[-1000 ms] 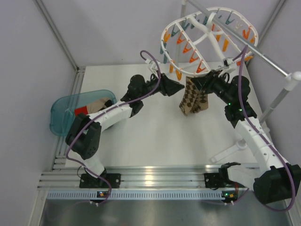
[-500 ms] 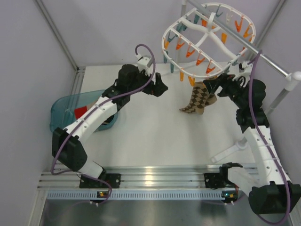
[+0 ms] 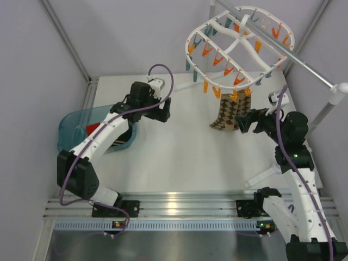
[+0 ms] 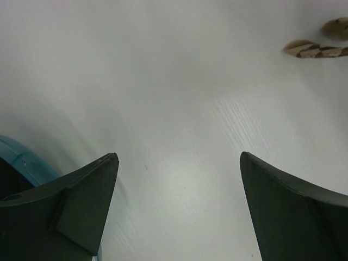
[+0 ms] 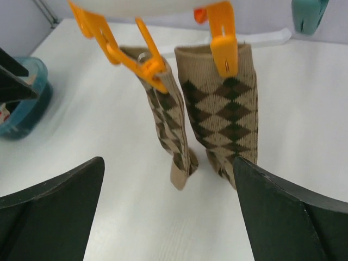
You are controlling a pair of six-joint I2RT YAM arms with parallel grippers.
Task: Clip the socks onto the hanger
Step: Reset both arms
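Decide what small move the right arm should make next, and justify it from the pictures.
Probably draw the right gripper straight back from the hanger: both socks already hang from orange clips, and its jaws stand open and empty.

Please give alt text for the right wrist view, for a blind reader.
Two brown argyle socks hang side by side from orange clips on a white hanger, above a white table. The open right gripper frames the bottom corners; a teal bin sits far left.
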